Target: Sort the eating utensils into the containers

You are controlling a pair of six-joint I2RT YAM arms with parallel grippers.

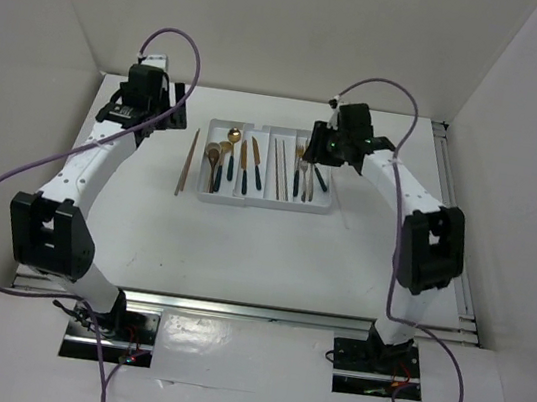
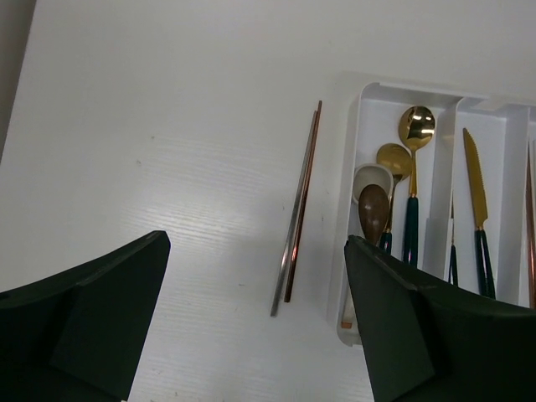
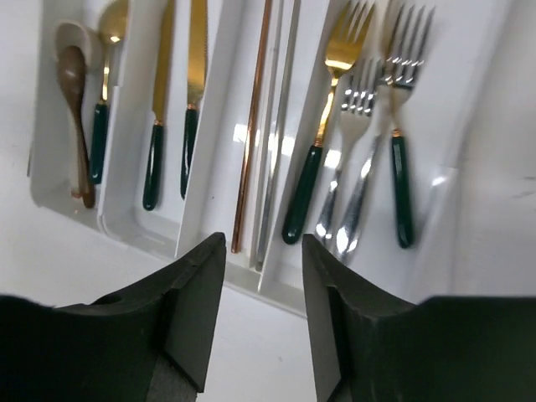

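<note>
We note the left tool (image 2: 257, 247) released, empty, near chopsticks (image 2: 297, 209) lying on the table (image 2: 167, 126) beside the tray (image 2: 350, 167); right tool (image 3: 262, 247) parted, empty, by the forks (image 3: 368, 126).

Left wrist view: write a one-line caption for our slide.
Open left gripper faces two chopsticks on the table beside the tray; spoons and a knife lie inside.

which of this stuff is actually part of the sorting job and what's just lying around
Part of the job: white tray, spoons, knives, forks, chopsticks in the tray, loose chopstick pair beside it.
Just there: purple cables.
</note>
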